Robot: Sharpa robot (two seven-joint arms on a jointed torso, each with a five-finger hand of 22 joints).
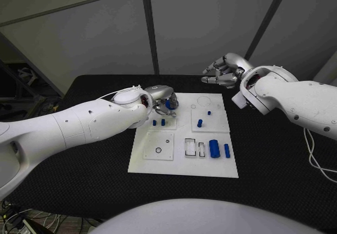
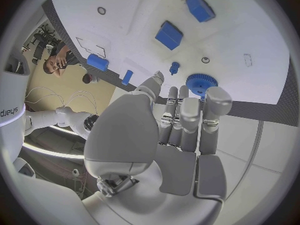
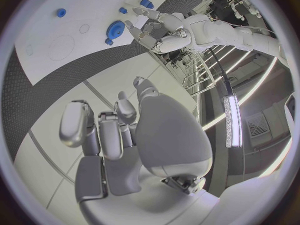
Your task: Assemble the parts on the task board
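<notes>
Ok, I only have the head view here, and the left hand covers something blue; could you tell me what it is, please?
Observer: It is a blue gear, at the fingertips of the left hand, by the edge of the board.
Operator: Thank you. Is it gripped?
Observer: I cannot tell; the fingers reach it, but the thumb stands off to one side of it.
Operator: And does the right hand hold anything?
Observer: No, the palm of the right hand is empty and its fingers are apart.
</notes>
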